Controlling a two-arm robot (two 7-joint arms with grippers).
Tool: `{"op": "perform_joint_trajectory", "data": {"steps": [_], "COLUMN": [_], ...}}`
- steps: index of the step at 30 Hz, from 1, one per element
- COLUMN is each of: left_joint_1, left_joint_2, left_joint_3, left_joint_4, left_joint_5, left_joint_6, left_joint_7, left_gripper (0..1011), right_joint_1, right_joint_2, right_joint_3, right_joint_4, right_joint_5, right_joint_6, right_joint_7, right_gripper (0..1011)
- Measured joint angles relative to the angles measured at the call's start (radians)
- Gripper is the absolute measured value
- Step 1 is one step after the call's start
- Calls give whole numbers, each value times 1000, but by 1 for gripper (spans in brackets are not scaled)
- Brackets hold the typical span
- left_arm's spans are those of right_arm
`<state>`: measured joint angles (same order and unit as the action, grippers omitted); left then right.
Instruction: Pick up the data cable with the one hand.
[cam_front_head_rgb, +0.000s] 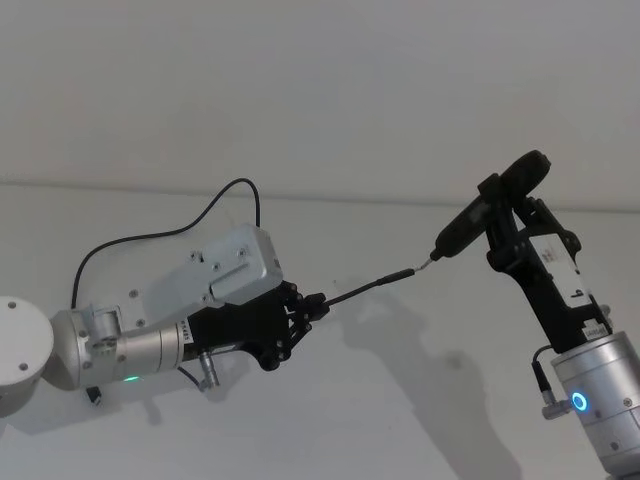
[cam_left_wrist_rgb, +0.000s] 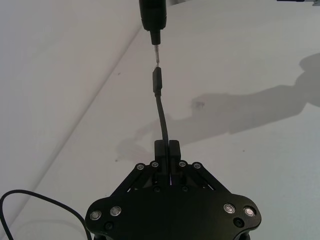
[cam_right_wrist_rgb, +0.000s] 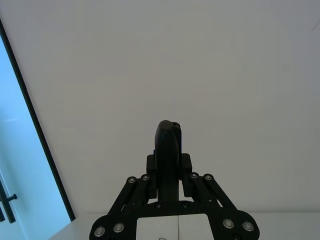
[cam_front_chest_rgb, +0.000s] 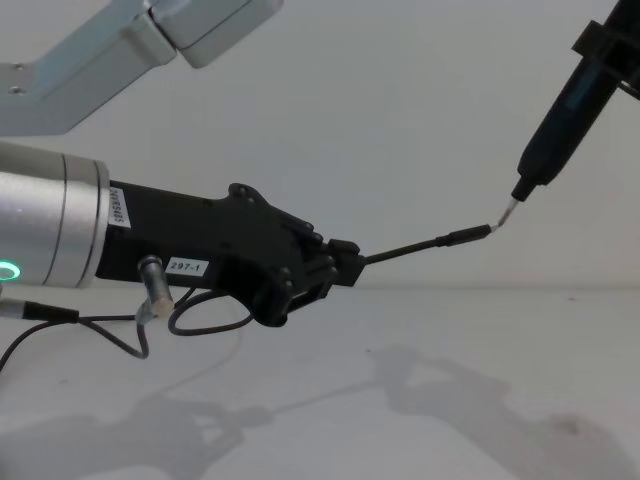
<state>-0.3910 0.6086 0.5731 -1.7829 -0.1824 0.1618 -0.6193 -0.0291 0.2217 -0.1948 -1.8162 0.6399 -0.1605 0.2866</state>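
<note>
The data cable (cam_front_head_rgb: 366, 287) juts from the left claw (cam_front_head_rgb: 318, 303).

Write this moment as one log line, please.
left claw: shut on data cable, held aloft | right claw: shut on pen tool | cable plug at tool's tip

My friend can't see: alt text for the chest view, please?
The left gripper, reaching in from the left, holds a black cable whose plug meets the thin tip of a dark tool held by the right gripper at upper right.

Left gripper (cam_front_head_rgb: 318, 303), right gripper (cam_front_head_rgb: 503, 212): both clamped.
</note>
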Motion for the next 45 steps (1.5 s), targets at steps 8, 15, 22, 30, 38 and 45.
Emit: {"op": "perform_joint_trajectory", "data": {"steps": [8,15,22,30,38,45], "left_joint_1": [1,1,1,1,1,1], "left_joint_2": [1,1,2,2,2,2], "left_joint_3": [-1,-1,-2,-2,-2,-2], "left_joint_4": [-1,-2,-2,-2,-2,-2], "left_joint_5": [-1,-1,-2,-2,-2,-2], "left_joint_6": [-1,-1,-2,-2,-2,-2], "left_joint_7": [-1,-1,-1,-1,-1,-1], "left_gripper": [44,44,46,44,44,44], "right_joint_1": [15,21,22,20,15,9], "right_joint_2": [1,3,5,7,8,8], "right_joint_3": [-6,-10,-14,-18,-21,-22], "right_joint_4": [10,11,9,2,-5,-13], "right_joint_5": [8,10,9,5,-1,-10], "right_joint_6": [0,1,7,16,22,23], "right_joint_7": [1,-1,-7,-15,-19,-24], "right_gripper": [268,268,268,268,268,268]}}
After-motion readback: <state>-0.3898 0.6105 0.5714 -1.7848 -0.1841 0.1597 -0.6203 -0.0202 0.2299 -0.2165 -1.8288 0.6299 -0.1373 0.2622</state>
